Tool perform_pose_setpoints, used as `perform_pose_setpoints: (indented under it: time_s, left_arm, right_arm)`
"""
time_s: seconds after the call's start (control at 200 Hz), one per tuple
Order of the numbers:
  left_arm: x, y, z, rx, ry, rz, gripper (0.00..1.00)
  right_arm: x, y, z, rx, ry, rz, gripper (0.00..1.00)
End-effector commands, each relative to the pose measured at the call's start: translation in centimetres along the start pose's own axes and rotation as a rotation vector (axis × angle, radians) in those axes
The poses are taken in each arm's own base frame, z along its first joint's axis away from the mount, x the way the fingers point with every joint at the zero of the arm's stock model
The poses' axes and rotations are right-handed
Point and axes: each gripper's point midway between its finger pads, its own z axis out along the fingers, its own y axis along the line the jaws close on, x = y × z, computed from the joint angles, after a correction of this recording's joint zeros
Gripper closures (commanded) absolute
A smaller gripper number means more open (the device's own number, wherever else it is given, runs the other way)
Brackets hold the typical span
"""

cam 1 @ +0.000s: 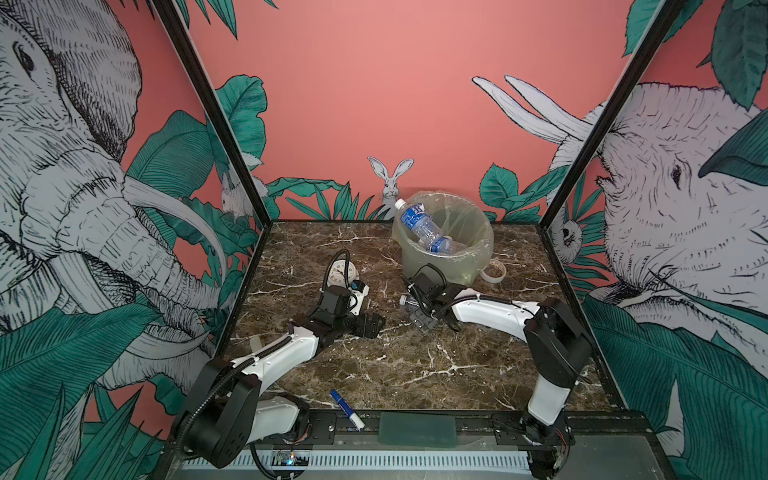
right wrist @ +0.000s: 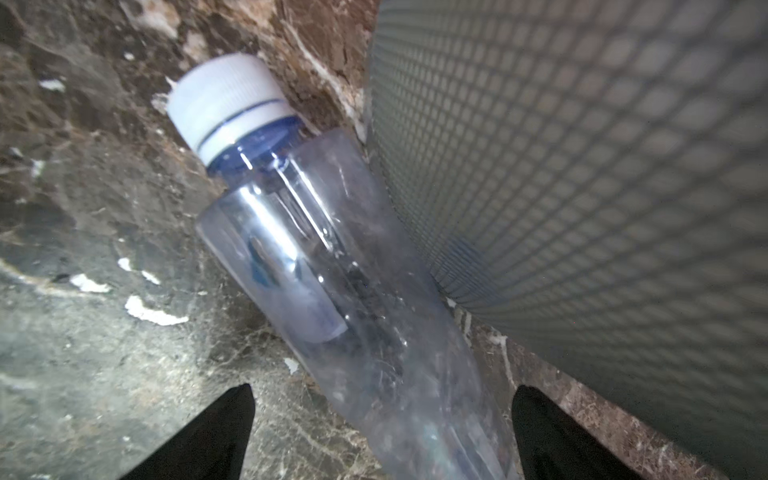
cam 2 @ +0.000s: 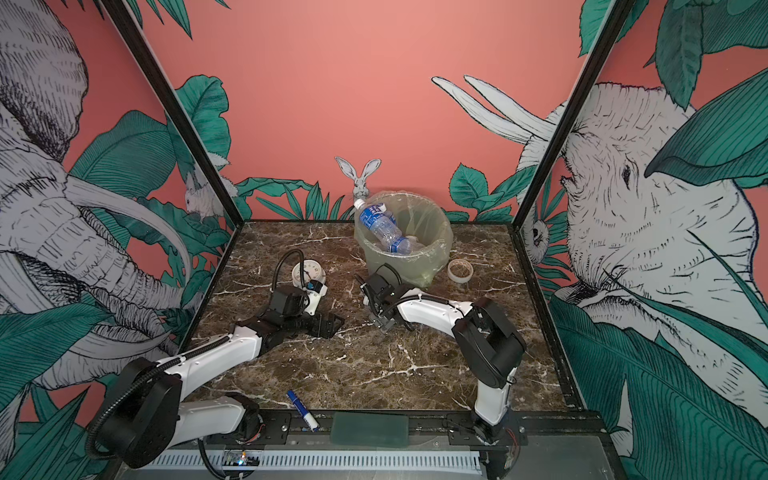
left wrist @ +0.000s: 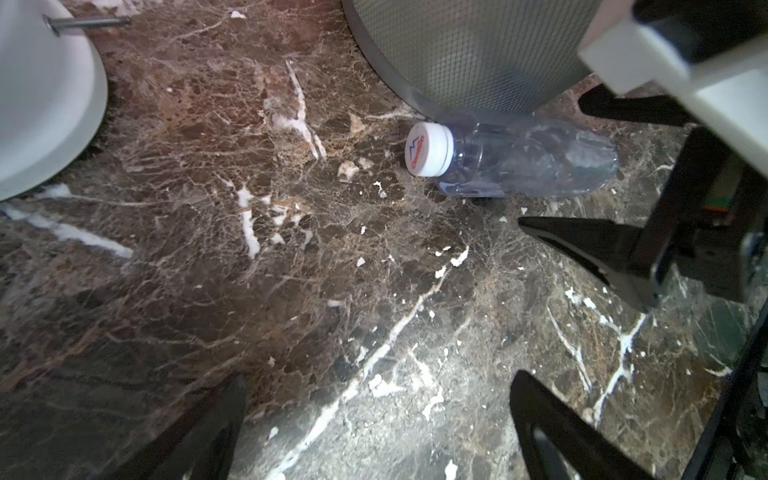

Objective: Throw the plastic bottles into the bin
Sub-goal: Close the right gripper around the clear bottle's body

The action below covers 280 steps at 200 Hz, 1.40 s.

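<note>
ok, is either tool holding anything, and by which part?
Nothing held. Right tool open, straddling the bottle's body by the bin, not gripping. Left tool open, empty.

Coral-pink walls (cam 1: pixel 374 83) painted with elephants (cam 1: pixel 62 187), a rabbit (cam 1: pixel 390 178) and green leaves (cam 1: pixel 245 108) enclose a dark brown, white-veined marble tabletop (cam 1: pixel 415 365), framed by black posts (cam 1: pixel 216 116).

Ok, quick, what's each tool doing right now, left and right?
Left tool: open, holding nothing.
Right tool: open, astride the bottle lying against the bin, not yet gripping it.
</note>
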Motion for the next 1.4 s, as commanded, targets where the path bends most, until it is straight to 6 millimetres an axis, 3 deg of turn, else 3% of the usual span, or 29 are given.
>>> perform_pose_setpoints:
  time_s: [0.0,0.3,0.465,0.77,1.04,1.395]
  left_arm:
    - [0.0,-0.1,-0.3,0.002,-0.015,0.009,0.0]
    - [0.1,-0.1,-0.1,0.001,-0.011,0.005,0.0]
    - [0.1,0.0,0.0,0.001,-0.011,0.003,0.0]
    - [0.2,0.1,-0.3,-0.01,-0.012,0.01,0.0]
    - [0.5,0.3,-0.7,-0.022,-0.015,0.014,0.0]
    - [0.2,0.0,-0.4,-0.008,-0.015,0.008,0.01]
  right_arm:
    - [-0.7,0.5,0.4,-0.03,-0.009,0.0,0.01]
    - [0.1,2.0,0.1,-0.12,-0.012,0.031,0.01]
    - [-0.5,3.0,-0.4,-0.184,-0.036,0.059,0.02]
    - [-1.3,4.2,1.1,-0.222,-0.005,0.06,0.03]
    - [-0.7,4.9,1.7,-0.246,0.027,0.062,0.14]
    - [0.2,4.7,0.6,-0.254,0.007,0.075,0.4]
